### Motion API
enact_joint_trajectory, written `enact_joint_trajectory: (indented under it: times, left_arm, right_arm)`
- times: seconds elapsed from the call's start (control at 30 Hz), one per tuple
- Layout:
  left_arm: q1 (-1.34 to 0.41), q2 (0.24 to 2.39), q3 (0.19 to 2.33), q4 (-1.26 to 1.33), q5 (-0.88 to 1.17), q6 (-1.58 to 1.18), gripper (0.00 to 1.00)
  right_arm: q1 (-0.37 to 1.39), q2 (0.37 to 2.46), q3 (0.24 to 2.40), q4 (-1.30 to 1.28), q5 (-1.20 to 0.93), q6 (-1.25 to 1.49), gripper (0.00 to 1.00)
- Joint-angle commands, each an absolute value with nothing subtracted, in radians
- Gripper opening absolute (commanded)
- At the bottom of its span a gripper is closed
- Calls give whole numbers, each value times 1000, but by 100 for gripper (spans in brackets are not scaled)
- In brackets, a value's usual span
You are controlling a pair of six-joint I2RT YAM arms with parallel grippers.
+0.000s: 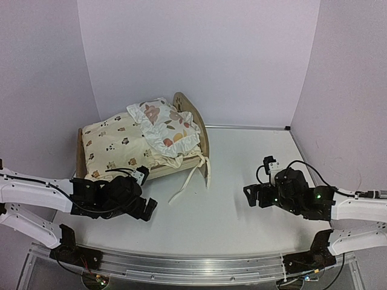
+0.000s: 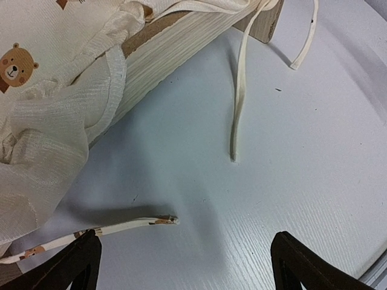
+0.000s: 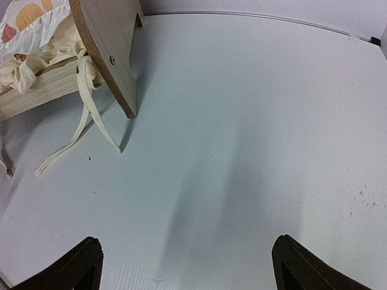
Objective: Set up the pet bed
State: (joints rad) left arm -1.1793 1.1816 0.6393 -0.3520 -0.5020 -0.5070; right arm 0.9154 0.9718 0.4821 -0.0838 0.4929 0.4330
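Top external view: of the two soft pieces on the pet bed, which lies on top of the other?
The ruffled white floral pillow: it rests on one end of the cream animal-print cushion, which lies in the pet bed.

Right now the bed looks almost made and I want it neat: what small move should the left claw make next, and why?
Probably ease the open left claw forward to the cushion edge and lift it inside: that cream fabric droops over the wooden side rail of the pet bed, and the claw holds nothing.
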Motion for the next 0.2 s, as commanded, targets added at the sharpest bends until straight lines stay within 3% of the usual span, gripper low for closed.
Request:
enact_joint_trajectory:
  times: [0.0,0.17]
  left_arm:
    - [-1182,1167,626,-322,-529,-526,100]
    - [-1182,1158,620,-318,-529,-528,99]
  right_arm:
    - [917,976,477,-87,479,448,98]
    - [917,995,493,-110,499,467,98]
